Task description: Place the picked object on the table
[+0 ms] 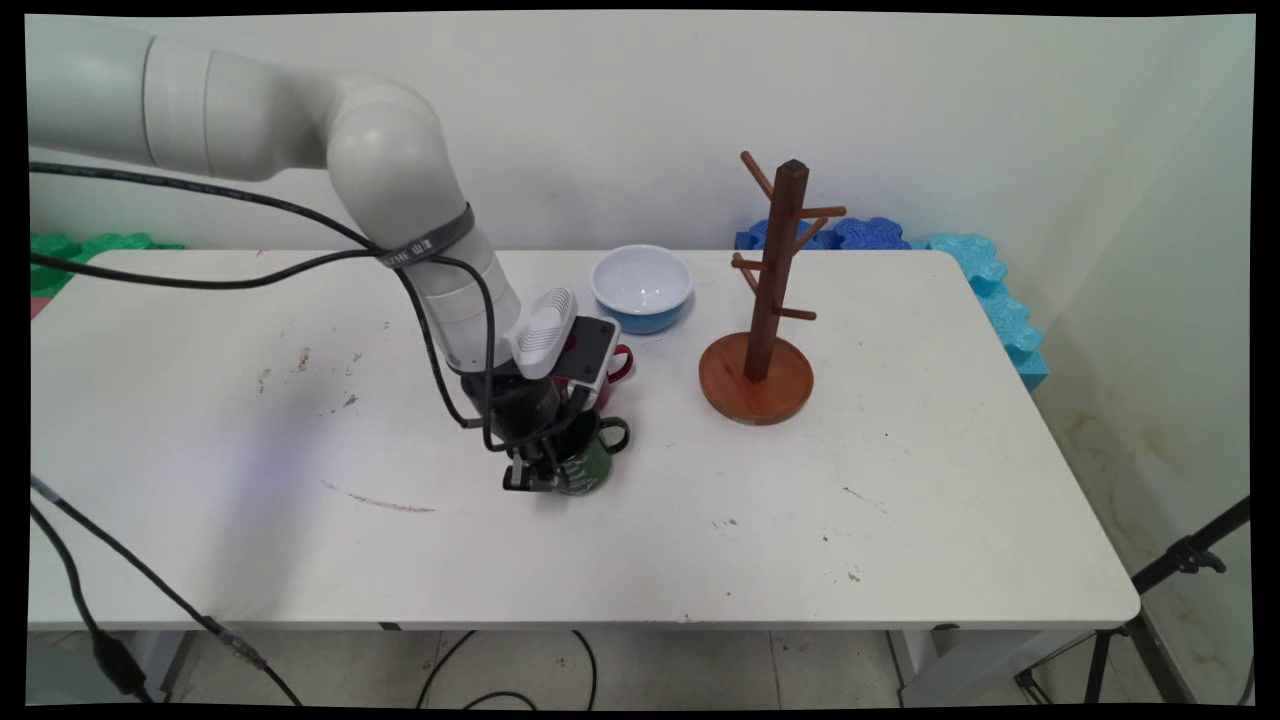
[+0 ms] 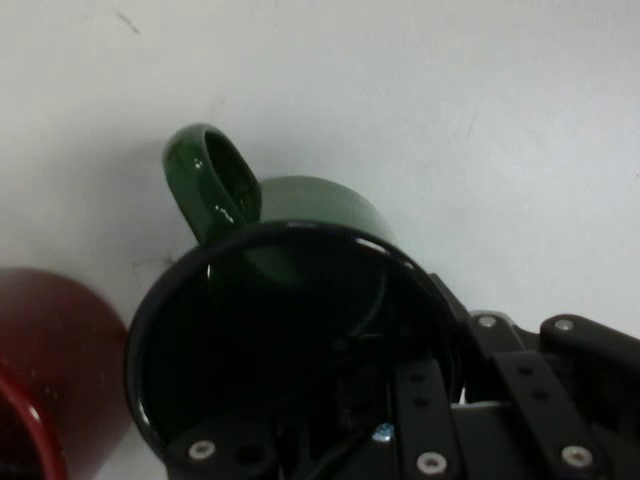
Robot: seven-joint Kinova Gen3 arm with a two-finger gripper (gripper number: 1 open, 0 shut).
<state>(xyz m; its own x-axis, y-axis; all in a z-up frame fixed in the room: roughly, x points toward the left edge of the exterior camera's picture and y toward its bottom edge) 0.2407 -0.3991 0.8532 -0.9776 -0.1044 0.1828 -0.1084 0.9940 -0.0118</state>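
A dark green mug [image 1: 592, 462] stands upright on the white table [image 1: 900, 500], its handle turned to the right in the main view. My gripper [image 1: 540, 478] is lowered onto the mug's left side. In the hand view the green mug [image 2: 320, 205] fills the middle, and my gripper [image 2: 462, 400] straddles its wall: one finger is inside the mug, the other outside, and both are closed on the rim. Just behind the green mug stands a red mug [image 1: 614, 366], mostly hidden by my hand; this red mug [image 2: 45, 370] shows at the hand view's lower left.
A white and blue bowl [image 1: 641, 287] stands behind the mugs near the table's far edge. A wooden mug tree [image 1: 765, 310] on a round base stands to the right, its pegs bare. Black cables hang from the arm on the left.
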